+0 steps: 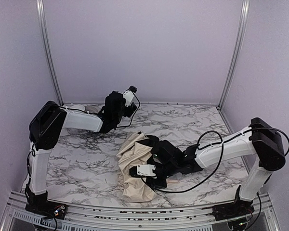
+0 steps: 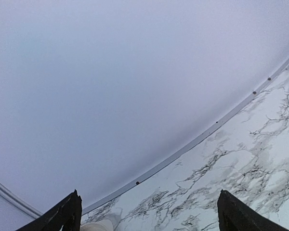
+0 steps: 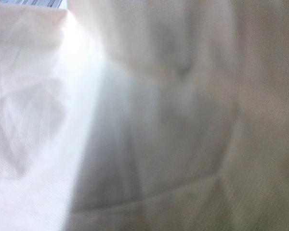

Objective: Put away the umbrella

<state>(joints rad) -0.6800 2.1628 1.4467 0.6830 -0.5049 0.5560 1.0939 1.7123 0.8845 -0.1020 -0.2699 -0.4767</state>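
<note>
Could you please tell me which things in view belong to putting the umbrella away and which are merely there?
For the job:
- crumpled compact umbrella of cream fabric

Merely there:
- white marble-patterned table
- black cable looping from the right arm
- plain pale back wall

The left end effector stands wide open; its two dark fingers jut up from the bottom corners, well apart; veined marble bench fills the lower right; a thin strip dotted with small dark screws edges it; a plain pale wall takes the rest; a small cream shape sits beside the left-hand finger, unidentifiable.
</note>
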